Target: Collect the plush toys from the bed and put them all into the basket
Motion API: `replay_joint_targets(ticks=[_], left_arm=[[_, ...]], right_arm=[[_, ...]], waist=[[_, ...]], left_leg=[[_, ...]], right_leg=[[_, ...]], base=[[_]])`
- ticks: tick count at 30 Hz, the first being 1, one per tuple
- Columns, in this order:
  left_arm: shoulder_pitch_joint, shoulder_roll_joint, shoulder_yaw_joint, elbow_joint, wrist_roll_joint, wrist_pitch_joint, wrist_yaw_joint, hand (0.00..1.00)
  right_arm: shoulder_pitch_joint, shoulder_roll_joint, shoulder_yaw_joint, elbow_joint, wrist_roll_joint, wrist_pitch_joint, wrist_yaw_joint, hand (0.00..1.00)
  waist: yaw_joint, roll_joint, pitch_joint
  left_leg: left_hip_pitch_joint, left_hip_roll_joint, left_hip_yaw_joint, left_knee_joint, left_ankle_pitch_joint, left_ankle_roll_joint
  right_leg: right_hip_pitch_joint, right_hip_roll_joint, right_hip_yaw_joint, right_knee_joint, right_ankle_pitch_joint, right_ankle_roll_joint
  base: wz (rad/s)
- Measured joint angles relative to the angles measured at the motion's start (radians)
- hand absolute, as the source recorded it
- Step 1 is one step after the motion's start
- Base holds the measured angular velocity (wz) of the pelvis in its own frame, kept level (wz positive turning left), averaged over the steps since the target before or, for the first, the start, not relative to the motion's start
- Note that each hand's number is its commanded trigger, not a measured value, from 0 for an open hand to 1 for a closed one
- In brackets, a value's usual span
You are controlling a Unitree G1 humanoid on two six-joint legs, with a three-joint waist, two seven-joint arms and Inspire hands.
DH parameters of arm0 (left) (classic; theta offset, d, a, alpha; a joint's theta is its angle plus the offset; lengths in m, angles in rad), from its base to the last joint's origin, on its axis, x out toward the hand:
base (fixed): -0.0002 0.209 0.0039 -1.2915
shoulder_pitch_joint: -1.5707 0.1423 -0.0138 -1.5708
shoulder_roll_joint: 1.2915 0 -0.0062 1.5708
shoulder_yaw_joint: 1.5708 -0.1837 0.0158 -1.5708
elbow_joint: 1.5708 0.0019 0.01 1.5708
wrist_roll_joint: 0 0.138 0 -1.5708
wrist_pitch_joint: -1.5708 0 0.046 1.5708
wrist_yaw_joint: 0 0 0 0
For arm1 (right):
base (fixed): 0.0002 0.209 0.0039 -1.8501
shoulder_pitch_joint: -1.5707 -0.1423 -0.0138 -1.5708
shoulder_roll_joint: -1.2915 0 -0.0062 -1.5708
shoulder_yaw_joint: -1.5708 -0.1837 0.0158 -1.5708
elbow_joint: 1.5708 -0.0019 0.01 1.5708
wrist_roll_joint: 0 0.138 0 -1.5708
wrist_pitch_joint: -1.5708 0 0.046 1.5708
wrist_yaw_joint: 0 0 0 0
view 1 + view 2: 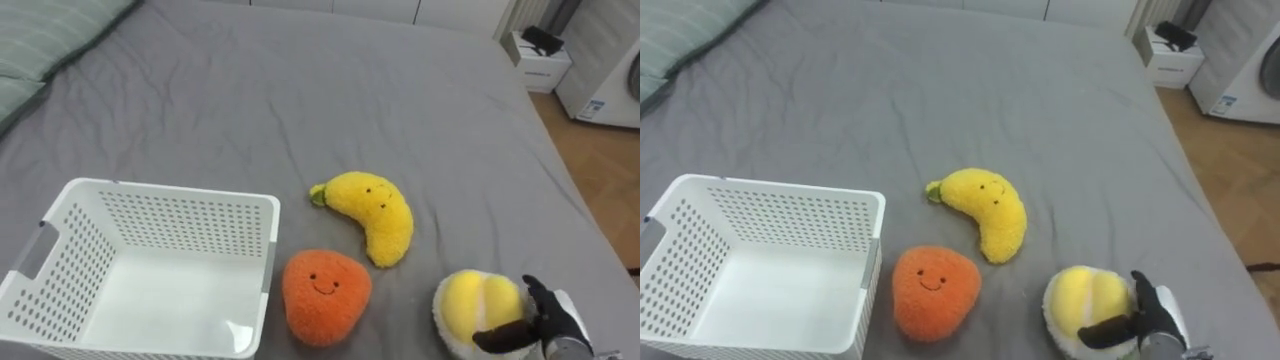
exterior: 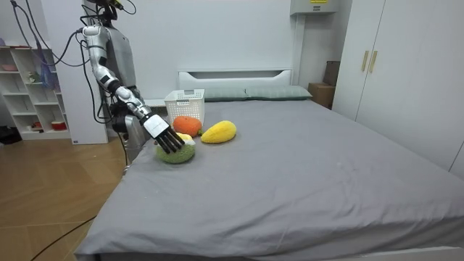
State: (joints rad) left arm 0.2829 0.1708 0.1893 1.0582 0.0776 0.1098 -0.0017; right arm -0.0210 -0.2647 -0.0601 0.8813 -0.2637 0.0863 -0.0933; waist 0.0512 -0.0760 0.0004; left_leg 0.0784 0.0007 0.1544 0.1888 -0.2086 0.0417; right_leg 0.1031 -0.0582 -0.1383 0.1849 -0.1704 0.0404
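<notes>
right hand (image 1: 548,318) open at round plush (image 1: 478,303) | orange plush (image 1: 325,295) beside basket (image 1: 180,225) | banana plush (image 1: 375,213) beyond

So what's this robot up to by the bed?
It's collecting plush toys. Its right robot hand is open at a round yellow plush near the edge of the grey bed. The banana plush and orange plush lie loose beside a white basket, which has no toys in it yet.

the right arm reaches down and forward, right hand (image 1: 552,318) open at a plush toy (image 1: 478,303).
</notes>
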Motion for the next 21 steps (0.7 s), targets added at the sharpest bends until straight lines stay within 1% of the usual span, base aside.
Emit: replay_joint_targets(ticks=[4, 6, 10, 11, 12, 13, 14, 19, 21], left_arm=[[-0.003, 0.000, 0.000, -0.001, 0.002, 0.000, 0.000, 0.00], [-0.011, 0.001, 0.000, -0.010, 0.002, 0.000, 0.000, 0.00], [-0.025, 0.001, 0.000, -0.013, 0.002, 0.010, 0.000, 0.00], [-0.027, 0.002, 0.000, -0.013, 0.001, 0.014, 0.000, 0.00], [-0.029, 0.002, -0.001, -0.013, -0.001, 0.015, 0.000, 0.00], [-0.030, 0.002, -0.001, -0.013, -0.002, 0.016, 0.000, 0.00], [-0.031, 0.002, -0.001, -0.012, -0.002, 0.016, 0.000, 0.00], [-0.040, 0.002, -0.004, 0.009, -0.002, 0.022, 0.000, 0.00], [-0.042, 0.002, -0.010, 0.013, -0.002, 0.025, 0.000, 0.00]], right_arm=[[0.000, 0.000, -0.003, 0.011, -0.025, -0.001, 0.010, 0.00], [-0.012, 0.000, 0.000, 0.059, -0.023, -0.008, 0.018, 0.00], [-0.040, -0.003, -0.001, 0.126, -0.027, -0.005, 0.033, 0.00], [-0.041, -0.005, -0.001, 0.133, -0.029, -0.003, 0.035, 0.36], [-0.041, -0.007, -0.001, 0.139, -0.036, -0.001, 0.041, 0.75], [-0.041, -0.008, -0.001, 0.142, -0.039, 0.000, 0.042, 0.91], [-0.042, -0.008, -0.001, 0.152, -0.045, 0.001, 0.042, 1.00], [-0.044, -0.014, -0.004, 0.179, -0.058, 0.010, 0.037, 1.00], [-0.045, -0.019, -0.004, 0.179, -0.060, 0.024, 0.027, 1.00]], waist=[[0.010, -0.002, -0.0007], [0.010, -0.003, -0.0015], [0.010, -0.004, -0.0004], [0.011, -0.004, -0.0003], [0.011, -0.004, -0.0003], [0.011, -0.004, -0.0002], [0.013, -0.004, -0.0001], [0.013, -0.004, 0.0004], [0.014, -0.003, 0.0007]], left_leg=[[-0.004, -0.002, 0.001, 0.001, 0.000, 0.000], [-0.004, -0.002, -0.003, 0.004, 0.000, 0.000], [-0.009, -0.002, -0.009, 0.008, 0.000, 0.000], [-0.008, -0.002, -0.010, 0.008, 0.000, 0.000], [-0.007, -0.002, -0.010, 0.008, 0.000, 0.000], [-0.006, -0.002, -0.010, 0.007, 0.000, 0.000], [-0.005, -0.002, -0.011, 0.006, -0.001, 0.000], [-0.005, 0.000, -0.011, 0.010, -0.003, -0.001], [-0.005, 0.000, -0.013, 0.011, -0.003, -0.001]], right_leg=[[0.000, -0.001, -0.002, -0.012, -0.001, -0.001], [0.003, -0.001, -0.008, -0.017, -0.001, -0.001], [0.006, -0.001, -0.014, -0.017, -0.001, -0.001], [0.006, -0.001, -0.015, -0.017, -0.001, -0.001], [0.008, -0.001, -0.015, -0.017, -0.001, -0.001], [0.009, -0.001, -0.015, -0.017, -0.001, -0.001], [0.010, -0.001, -0.015, -0.016, -0.001, -0.001], [0.012, 0.001, -0.014, -0.014, 0.000, -0.002], [0.013, 0.001, -0.015, -0.014, 0.000, -0.002]], base=[[0.00], [0.07], [0.06], [0.00], [0.00], [0.00], [0.00], [0.00], [0.00]])
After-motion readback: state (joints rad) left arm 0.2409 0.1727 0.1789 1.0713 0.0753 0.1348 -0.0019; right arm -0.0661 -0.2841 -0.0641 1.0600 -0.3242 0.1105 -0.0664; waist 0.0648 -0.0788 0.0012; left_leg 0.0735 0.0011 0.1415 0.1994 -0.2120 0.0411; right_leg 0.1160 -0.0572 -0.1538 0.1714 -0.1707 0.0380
